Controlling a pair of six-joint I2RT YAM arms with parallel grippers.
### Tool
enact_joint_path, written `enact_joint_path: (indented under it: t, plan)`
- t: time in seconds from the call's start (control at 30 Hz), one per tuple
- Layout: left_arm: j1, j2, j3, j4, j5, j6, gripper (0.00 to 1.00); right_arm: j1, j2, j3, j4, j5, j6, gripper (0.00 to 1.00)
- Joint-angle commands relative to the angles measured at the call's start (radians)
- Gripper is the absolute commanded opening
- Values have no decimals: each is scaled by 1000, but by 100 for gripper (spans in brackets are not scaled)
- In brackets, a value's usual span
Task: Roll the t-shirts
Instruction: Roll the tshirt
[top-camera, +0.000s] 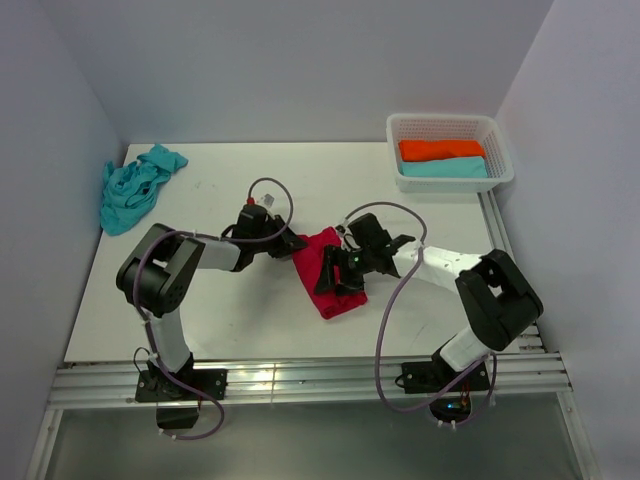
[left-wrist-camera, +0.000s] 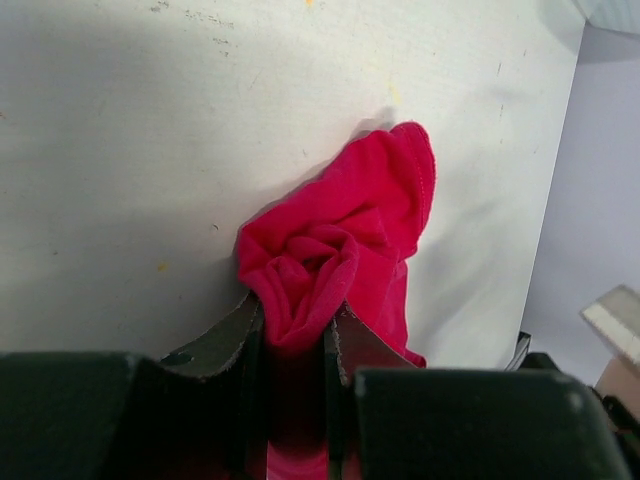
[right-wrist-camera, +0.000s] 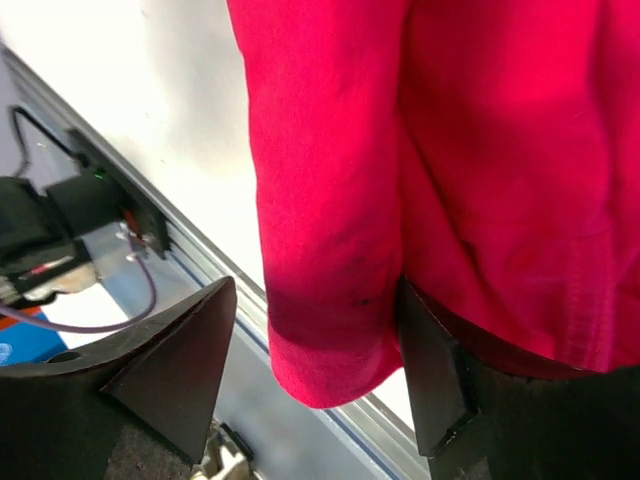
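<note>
The crimson-red t-shirt (top-camera: 322, 282) lies partly rolled at the middle of the table. My left gripper (top-camera: 291, 243) is shut on its far-left end; in the left wrist view the fingers (left-wrist-camera: 345, 345) pinch a bunched fold of the red fabric (left-wrist-camera: 345, 235). My right gripper (top-camera: 340, 270) is open over the shirt's right side. In the right wrist view its gripper (right-wrist-camera: 315, 380) has its jaws spread wide, with a rounded fold of the red shirt (right-wrist-camera: 420, 150) between them, against the right finger (right-wrist-camera: 432, 375). A crumpled turquoise t-shirt (top-camera: 135, 187) lies at the far left.
A white perforated basket (top-camera: 440, 121) stands at the back right, holding an orange t-shirt (top-camera: 440, 149) and a turquoise one (top-camera: 445, 168), both rolled. The table's metal front rail (top-camera: 300, 378) runs near the arm bases. Walls close in the left, back and right.
</note>
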Motion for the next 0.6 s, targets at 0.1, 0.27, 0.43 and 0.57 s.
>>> enact_joint_path:
  t: [0.1,0.27,0.43,0.57]
  plan:
    - [-13,-40,46,-114,-81,52,0,111,-12,16,-58,92,19,69]
    - [-17,-43,49,-143,-95,53,0,150,-18,-20,-55,119,46,30]
    - [-17,-44,44,-140,-84,61,0,130,-17,-146,161,7,106,1]
    - [-15,-47,50,-149,-81,74,0,72,-9,-305,451,-151,183,0]
